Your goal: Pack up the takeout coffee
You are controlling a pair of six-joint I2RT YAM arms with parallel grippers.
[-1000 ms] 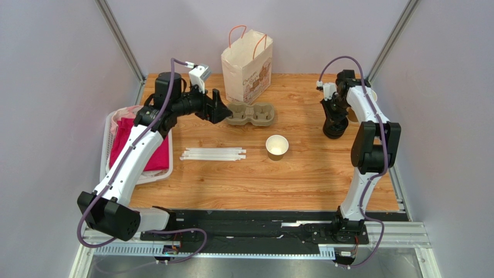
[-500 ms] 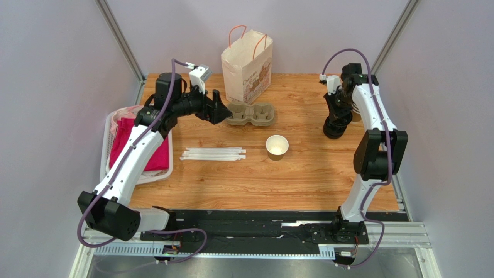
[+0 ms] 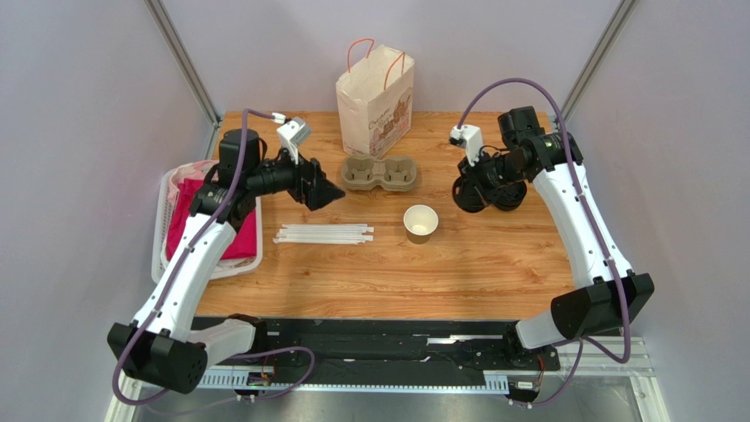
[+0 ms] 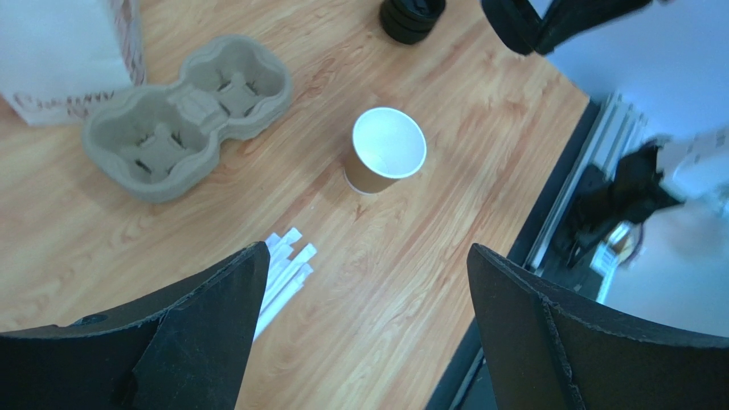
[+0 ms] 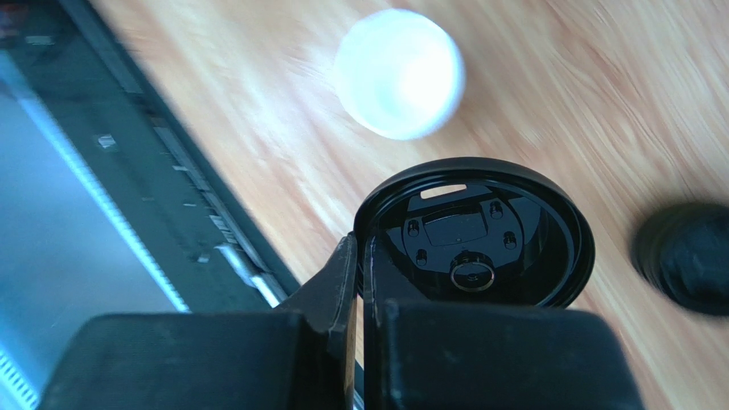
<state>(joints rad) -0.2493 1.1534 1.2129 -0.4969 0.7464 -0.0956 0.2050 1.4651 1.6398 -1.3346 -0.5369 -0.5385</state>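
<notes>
At the far left a white basket [image 3: 164, 230] holding a pink cloth [image 3: 187, 217] sits at the worktop [image 3: 493, 264] edge. Beside it the left claw [image 3: 333, 189] hovers with its jaws spread wide and nothing between them, angled toward the middle. Below it lies a bundle of white straws [image 3: 323, 234]. Beyond that is a grey pulp carrier [image 3: 380, 173], with a paper bag [image 3: 374, 98] standing upright behind it. The cup [image 3: 421, 222] stands upright near the centre, apart from everything, lidless and apparently empty inside. To its right the right claw [image 5: 360, 256] is pinched onto the rim of a black lid [image 5: 479, 231], carrying it in the air with its underside showing, near a stack of spare lids [image 3: 511, 199]. By the look of it the cup is light and easily tipped. Its thin paper wall would likely buckle under a hard squeeze, most of all near the unsupported rim. A gentle hold across the mid-wall seems safest, or just under the lid once that is pressed on. The lid itself looks stiff and slick, so an edge pinch could let it swivel.
</notes>
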